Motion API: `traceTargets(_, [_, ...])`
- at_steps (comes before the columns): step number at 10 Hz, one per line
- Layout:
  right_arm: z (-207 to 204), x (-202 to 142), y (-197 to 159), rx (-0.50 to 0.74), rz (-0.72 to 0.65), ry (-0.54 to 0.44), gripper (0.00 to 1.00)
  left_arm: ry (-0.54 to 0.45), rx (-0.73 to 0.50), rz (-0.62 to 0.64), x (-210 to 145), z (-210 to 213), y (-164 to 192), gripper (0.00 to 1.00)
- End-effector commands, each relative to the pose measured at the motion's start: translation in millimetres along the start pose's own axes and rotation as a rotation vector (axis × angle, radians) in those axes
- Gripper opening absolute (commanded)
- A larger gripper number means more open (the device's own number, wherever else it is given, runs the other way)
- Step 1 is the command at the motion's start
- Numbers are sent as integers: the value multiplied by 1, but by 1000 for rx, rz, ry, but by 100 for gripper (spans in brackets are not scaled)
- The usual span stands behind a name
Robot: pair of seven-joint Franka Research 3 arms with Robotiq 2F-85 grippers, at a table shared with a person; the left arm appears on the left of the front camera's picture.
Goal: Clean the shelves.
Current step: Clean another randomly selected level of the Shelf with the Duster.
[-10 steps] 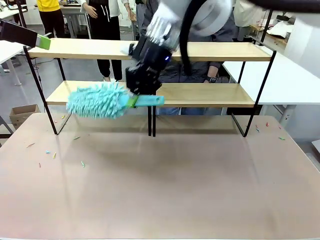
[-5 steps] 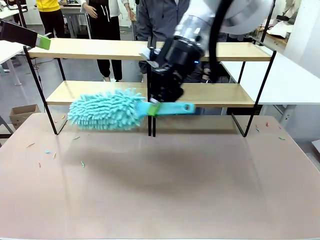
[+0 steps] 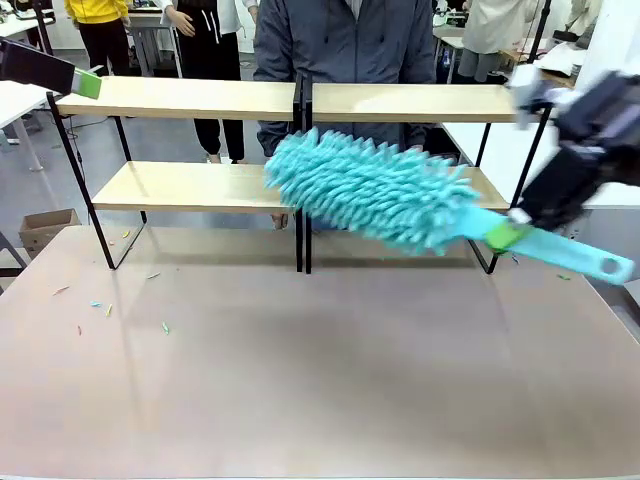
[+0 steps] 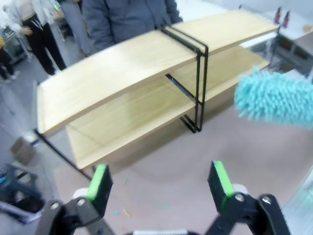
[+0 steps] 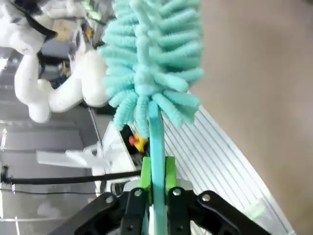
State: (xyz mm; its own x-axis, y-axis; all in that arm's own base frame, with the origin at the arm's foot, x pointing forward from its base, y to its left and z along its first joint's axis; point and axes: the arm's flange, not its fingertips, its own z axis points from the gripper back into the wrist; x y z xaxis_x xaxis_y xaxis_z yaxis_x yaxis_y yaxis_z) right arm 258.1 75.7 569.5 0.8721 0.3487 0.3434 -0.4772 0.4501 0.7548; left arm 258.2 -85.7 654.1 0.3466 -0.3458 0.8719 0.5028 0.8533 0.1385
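The right gripper [image 3: 512,228] clamps the duster [image 3: 375,190] handle, head reaching left across the shelves [image 3: 300,185]; a level wrist would help. The left gripper [image 4: 159,186] gapes, empty.

The shelves [image 3: 300,140] are standing across the table's [image 3: 320,380] far side, a person [image 3: 345,45] behind them. A duster [image 3: 380,190] is hanging before their right half, gripped by the right gripper [image 3: 510,235].

duster [image 3: 375,190]: turquoise shaggy head, lighter blue handle. shelves [image 3: 185,98]: pale wood boards, black frames. table [image 3: 320,380]: dull pink-brown.
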Motion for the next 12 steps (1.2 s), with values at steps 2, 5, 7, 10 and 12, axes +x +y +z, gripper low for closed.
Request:
traceTargets(2, [44,-49,-7,198,235,-677,12,0,-2,2,-1,-1,1,100])
traceTargets(5, [86,-40,6,147,38,-468,12,0,-2,2,-1,-1,1,100])
traceTargets(7, [102,-30,4,129,13,-637,12,0,-2,2,-1,-1,1,100])
traceTargets(10, [159,7,-22,303,42,-525,12,0,-2,2,-1,-1,1,100])
traceTargets(12, [259,-36,-72,328,18,-686,12,0,-2,2,-1,-1,1,100])
